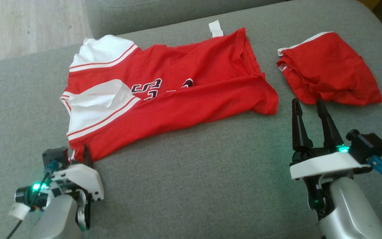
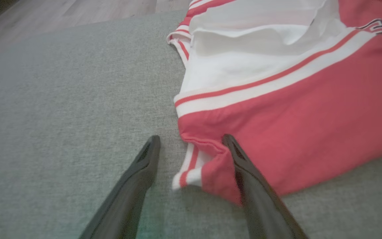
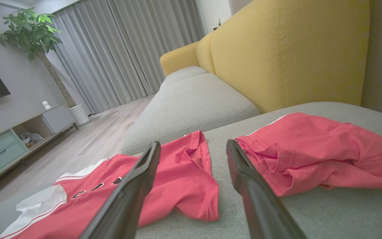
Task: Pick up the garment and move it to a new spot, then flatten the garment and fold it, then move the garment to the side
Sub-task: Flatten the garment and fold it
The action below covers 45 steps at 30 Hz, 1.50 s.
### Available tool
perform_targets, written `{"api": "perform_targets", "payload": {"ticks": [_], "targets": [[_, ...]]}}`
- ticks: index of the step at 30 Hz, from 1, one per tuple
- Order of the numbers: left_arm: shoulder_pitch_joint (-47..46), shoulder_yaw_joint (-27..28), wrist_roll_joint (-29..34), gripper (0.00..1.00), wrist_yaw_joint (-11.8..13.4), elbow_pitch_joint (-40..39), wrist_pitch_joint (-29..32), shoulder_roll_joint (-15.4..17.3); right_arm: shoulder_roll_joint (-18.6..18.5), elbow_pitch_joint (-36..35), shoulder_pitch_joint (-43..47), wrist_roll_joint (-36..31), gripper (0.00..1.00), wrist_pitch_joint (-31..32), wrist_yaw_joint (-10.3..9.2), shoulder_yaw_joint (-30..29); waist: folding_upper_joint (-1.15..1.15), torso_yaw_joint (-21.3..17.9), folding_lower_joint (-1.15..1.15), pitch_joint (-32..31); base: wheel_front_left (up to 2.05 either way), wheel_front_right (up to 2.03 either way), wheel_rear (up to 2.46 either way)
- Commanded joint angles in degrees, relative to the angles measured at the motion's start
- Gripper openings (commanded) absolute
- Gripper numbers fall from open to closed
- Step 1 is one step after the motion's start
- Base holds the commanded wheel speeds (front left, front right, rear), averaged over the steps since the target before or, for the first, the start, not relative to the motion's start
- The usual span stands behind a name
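Observation:
The garment (image 1: 177, 86) is a red jersey with white, red-striped sleeves and dark lettering. It lies spread and wrinkled across the grey sofa cushion (image 1: 194, 172). My left gripper (image 1: 80, 156) is at its near-left corner and stands open. In the left wrist view that gripper (image 2: 191, 139) straddles the striped corner of the garment (image 2: 277, 109), its right finger lying over the red cloth. My right gripper (image 1: 308, 103) is open and holds nothing, hovering past the garment's right end. The right wrist view shows that gripper (image 3: 192, 146) above the cushion, between the garment (image 3: 177, 179) and a second red piece.
A folded red garment (image 1: 330, 69) with white trim lies at the cushion's right, just beyond my right fingertips, and it is also in the right wrist view (image 3: 313, 152). A yellow backrest (image 3: 287, 49) rises behind it. Wooden floor (image 1: 28, 26) lies past the cushion's far left edge.

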Motion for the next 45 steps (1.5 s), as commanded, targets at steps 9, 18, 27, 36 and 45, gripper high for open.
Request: {"api": "perform_targets", "payload": {"ticks": [9, 18, 27, 36, 45], "targets": [[-2.77, 1.8, -0.25, 0.0, -1.0, -4.75, -9.9, 0.32, 0.28, 4.34, -3.52, -4.55, 1.0, 4.25, -0.04, -0.95, 0.0, 2.34, 0.0, -1.23, 0.0, 0.0, 0.0], [-4.46, 1.2, 1.87, 0.0, -1.4, -12.88, -13.82, 0.06, 0.28, 12.85, -9.24, -7.8, 1.0, 11.82, -0.04, -4.61, 0.0, 5.61, 0.0, -0.29, 0.0, 0.0, 0.0], [-3.96, -0.99, 3.97, 0.0, -2.36, -17.6, -14.22, -1.12, 0.28, 28.55, -18.26, -6.93, 1.0, 15.02, -0.04, -8.59, 0.0, 8.95, 0.0, 0.78, 0.0, 0.0, 0.0], [-4.03, -2.5, 5.35, 0.0, -3.1, -18.67, -14.27, -1.1, 0.28, 42.95, -24.75, -14.38, 0.98, 16.6, -0.04, -10.94, 0.0, 9.92, 0.0, 2.12, 0.0, 0.0, 0.0], [-2.66, -2.66, 4.99, 0.0, -2.97, -15.45, -13.56, -0.01, 0.28, 46.69, -26.52, -21.23, 0.0, 10.34, -0.04, -12.69, 0.0, 8.89, 0.0, -0.64, 0.0, 0.0, 0.0]]}}
